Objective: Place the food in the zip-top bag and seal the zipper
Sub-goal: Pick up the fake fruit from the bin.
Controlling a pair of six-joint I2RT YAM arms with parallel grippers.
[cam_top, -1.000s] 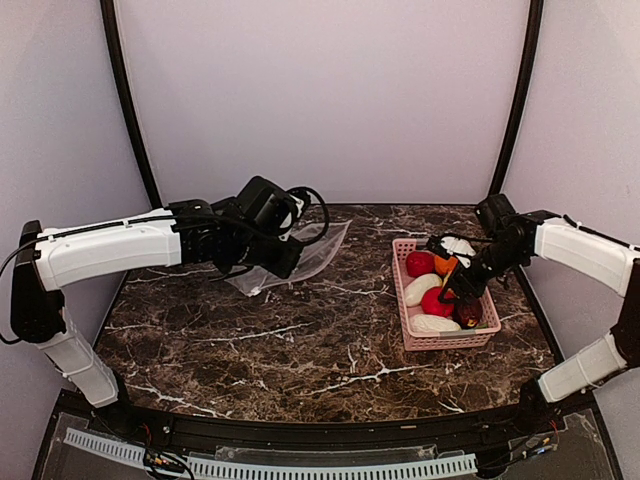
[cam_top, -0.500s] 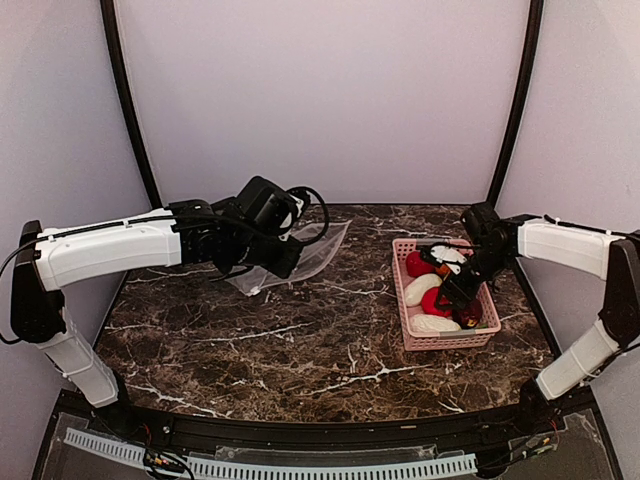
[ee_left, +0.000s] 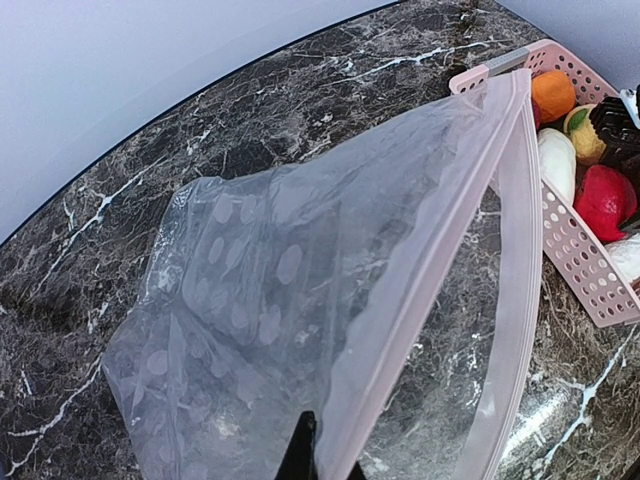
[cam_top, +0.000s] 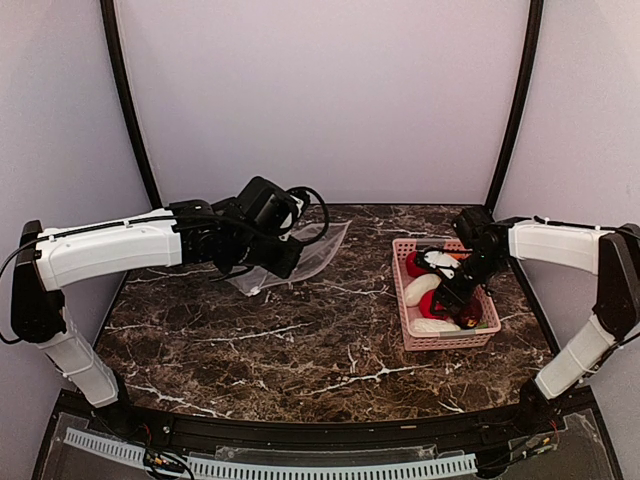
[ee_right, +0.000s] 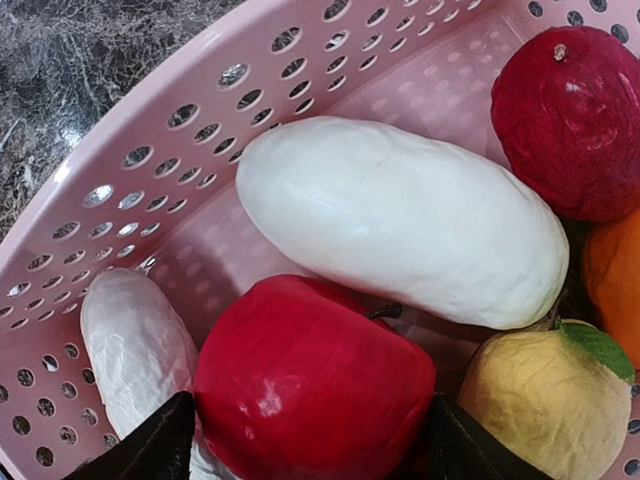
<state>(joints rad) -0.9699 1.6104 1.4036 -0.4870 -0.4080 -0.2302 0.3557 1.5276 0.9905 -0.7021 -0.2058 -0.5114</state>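
Observation:
My left gripper [cam_top: 287, 262] is shut on the clear dotted zip-top bag [cam_top: 322, 247] at its mouth edge and holds it off the table. In the left wrist view my left gripper [ee_left: 318, 462] pinches the bag [ee_left: 270, 290] beside the whitish-pink zipper [ee_left: 455, 260], and the mouth gapes toward the basket. My right gripper [cam_top: 447, 298] is down in the pink basket [cam_top: 404, 322]. In the right wrist view its jaws [ee_right: 310, 440] are open on both sides of a red apple [ee_right: 310, 375]. Around it lie two white pieces [ee_right: 400, 220] [ee_right: 135, 345], a dark red ball [ee_right: 575, 120], a yellow fruit [ee_right: 540, 400] and an orange one [ee_right: 615, 270].
The pink lattice basket [ee_right: 200, 130] stands at the right of the marble table [cam_top: 300, 340], its near wall close to my right fingers. It also shows in the left wrist view [ee_left: 585, 265], just beyond the bag's mouth. Black frame posts stand at the back corners.
My right gripper has moved left and down into the basket, around the red apple. The left arm and the bag have not moved.

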